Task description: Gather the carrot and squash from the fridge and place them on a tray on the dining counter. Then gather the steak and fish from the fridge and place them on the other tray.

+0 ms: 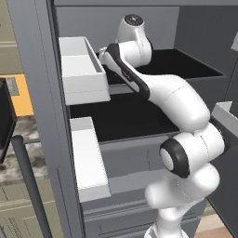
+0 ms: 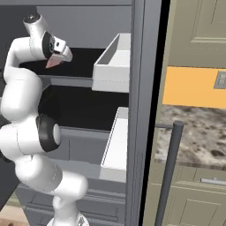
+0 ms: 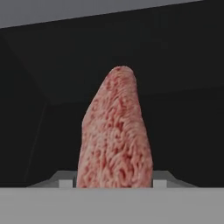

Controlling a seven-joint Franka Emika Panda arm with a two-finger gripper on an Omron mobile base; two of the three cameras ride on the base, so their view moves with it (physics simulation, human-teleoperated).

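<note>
Fridge [image 1: 204, 93], open, dark shelves, two white door bins [image 2: 115, 66] at 3 o'clock of my arm in the right base view; my gripper [image 2: 56, 58] sits at the upper shelf mouth. Steak [image 3: 116, 135], red-pink and marbled, stands from 6 toward 12 o'clock in the hand view, gripped between my fingers, and shows as a pink tip [image 2: 53, 63] under the hand. To do this well, I judge: draw straight back, level, clear of shelf edge and bins, grip firm.
</note>
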